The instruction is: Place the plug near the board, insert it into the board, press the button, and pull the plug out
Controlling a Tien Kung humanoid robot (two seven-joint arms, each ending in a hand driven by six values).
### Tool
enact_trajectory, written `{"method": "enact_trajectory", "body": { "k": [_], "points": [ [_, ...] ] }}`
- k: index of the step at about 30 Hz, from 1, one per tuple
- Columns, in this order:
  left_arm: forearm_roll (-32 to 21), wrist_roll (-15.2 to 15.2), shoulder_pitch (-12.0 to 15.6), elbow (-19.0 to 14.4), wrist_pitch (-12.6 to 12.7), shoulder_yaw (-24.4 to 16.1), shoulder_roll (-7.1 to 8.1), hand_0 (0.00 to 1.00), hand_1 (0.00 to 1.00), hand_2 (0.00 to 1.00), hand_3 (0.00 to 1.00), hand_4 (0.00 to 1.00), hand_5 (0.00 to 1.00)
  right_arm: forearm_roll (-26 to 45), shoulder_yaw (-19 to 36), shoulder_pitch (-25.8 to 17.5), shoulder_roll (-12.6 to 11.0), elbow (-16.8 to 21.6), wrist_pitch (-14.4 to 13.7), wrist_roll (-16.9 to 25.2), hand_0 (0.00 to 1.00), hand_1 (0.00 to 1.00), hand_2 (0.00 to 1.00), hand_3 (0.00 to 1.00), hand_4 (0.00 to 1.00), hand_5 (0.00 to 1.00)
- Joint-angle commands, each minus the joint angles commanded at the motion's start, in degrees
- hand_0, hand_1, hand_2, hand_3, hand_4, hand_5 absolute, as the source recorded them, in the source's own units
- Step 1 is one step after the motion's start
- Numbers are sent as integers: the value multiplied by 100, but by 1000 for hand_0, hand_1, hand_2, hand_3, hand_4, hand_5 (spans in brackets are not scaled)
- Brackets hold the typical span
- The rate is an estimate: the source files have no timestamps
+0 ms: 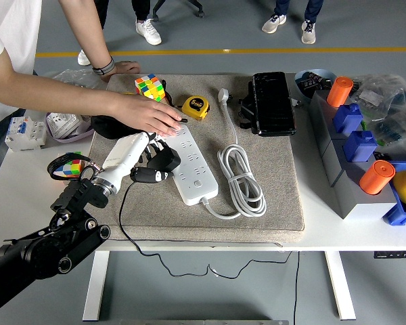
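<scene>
One robot left hand (143, 157), fingers clamped on black plug (164, 160) beside white power strip (189, 164). Plug likely light, rigid; grip body, not limp cord. Person's hand (149, 115) steadies strip just beyond fingers.

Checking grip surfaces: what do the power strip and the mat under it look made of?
Power strip: white hard plastic by the look, smooth and slightly glossy, with moulded socket holes. Mat: grey-beige felt or short-pile fabric probably, matte and fuzzy, with soft rounded edges.
</scene>
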Motion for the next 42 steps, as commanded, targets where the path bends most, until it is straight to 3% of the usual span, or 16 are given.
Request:
{"method": "enact_trajectory", "body": {
  "k": [28,29,34,35,40,41,42],
  "points": [
    [-37,-26,-12,119,20,29,-22,223,339,436,538,850,37,-45,49,-5,0,40,-7,8,605,659,637,515,818,510],
    [-54,-33,-8,111,14,24,-22,257,471,535,559,881,58,-46,48,-7,-1,41,-6,7,605,659,637,515,817,509],
    [-66,1,-17,95,-55,-7,-23,257,471,535,559,881,58,-47,53,5,3,42,-6,9,605,659,637,515,817,509],
    [-63,12,-17,89,-72,-11,-22,363,569,581,594,998,207,-53,59,5,3,47,-6,9,605,659,638,515,817,509],
    [-53,36,-19,84,-119,-12,-23,363,569,581,594,998,207,-60,75,4,-2,55,-5,5,605,659,638,515,817,509],
    [-57,35,-18,82,-120,-14,-23,399,605,615,633,998,282,-58,73,4,-1,54,-5,5,605,659,636,515,817,509],
    [-58,34,-17,81,-120,-17,-24,399,605,615,633,998,282,-58,71,3,-1,53,-5,5,605,659,636,515,817,509]
  ]
}}
